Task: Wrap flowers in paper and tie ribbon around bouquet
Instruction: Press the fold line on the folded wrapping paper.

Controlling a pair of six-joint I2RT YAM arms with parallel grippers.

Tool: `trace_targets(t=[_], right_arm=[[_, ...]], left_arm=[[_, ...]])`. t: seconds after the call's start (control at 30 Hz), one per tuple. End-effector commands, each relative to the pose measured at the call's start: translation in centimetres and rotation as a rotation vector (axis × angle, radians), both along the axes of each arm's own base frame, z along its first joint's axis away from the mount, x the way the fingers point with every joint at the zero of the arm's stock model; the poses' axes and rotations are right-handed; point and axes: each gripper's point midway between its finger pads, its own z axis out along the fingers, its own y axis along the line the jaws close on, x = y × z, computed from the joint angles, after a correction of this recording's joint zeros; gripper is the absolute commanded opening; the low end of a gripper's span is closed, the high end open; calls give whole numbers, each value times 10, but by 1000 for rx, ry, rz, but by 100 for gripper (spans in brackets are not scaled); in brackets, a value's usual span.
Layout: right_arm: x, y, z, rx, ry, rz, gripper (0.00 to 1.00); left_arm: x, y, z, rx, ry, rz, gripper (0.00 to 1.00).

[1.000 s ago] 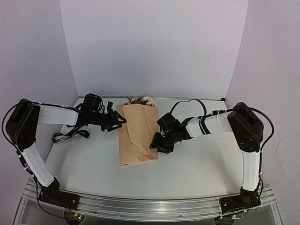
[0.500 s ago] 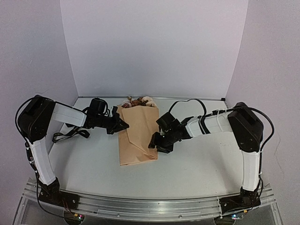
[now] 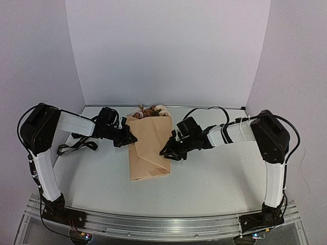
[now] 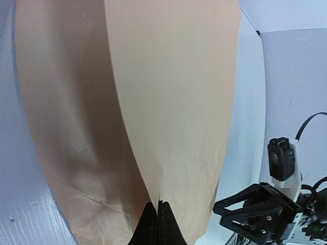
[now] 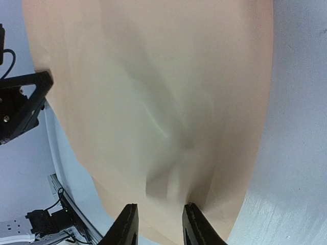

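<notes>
Tan paper (image 3: pixel 149 148) is already folded over the flowers (image 3: pixel 150 110), so I'd say roughly 1 of 2 jobs is done. The bundle lies mid-table (image 3: pixel 214 178) toward the far edge, with blooms poking out the far end. The left claw (image 3: pixel 132 139) is pinched tight on the paper's left flap. The right claw (image 3: pixel 164 151) sits at the right edge, jaws a narrow gap apart, not clearly gripping anything. Nothing is tied around it yet. That black strip (image 3: pixel 76 146) near the left edge is probably the ribbon, can't be sure.
</notes>
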Motion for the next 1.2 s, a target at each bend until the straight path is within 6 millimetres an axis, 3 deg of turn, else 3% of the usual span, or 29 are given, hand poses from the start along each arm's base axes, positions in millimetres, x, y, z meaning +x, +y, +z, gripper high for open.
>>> trace_targets(t=[0.0,0.13,0.33,0.57,0.8,1.07,1.17], right_arm=[[1,21,13,161,36,4,26],[1,17,-4,216,92,-47,23],[0,8,-36,239,184,-126,15],[10,-25,-66,234,255,-276,7],[46,-26,-60,295,283,-343,5],[104,-35,-53,357,297,-433,6],[112,-31,-54,332,300,-423,6]], left_arm=[[8,8,-10,72,-23,24,0],[4,18,-28,138,16,42,0],[2,17,-44,151,42,24,0],[-1,23,-69,214,102,21,0],[-7,23,-86,248,144,-21,0],[-15,22,-97,254,181,-65,0],[-17,21,-99,245,187,-71,0]])
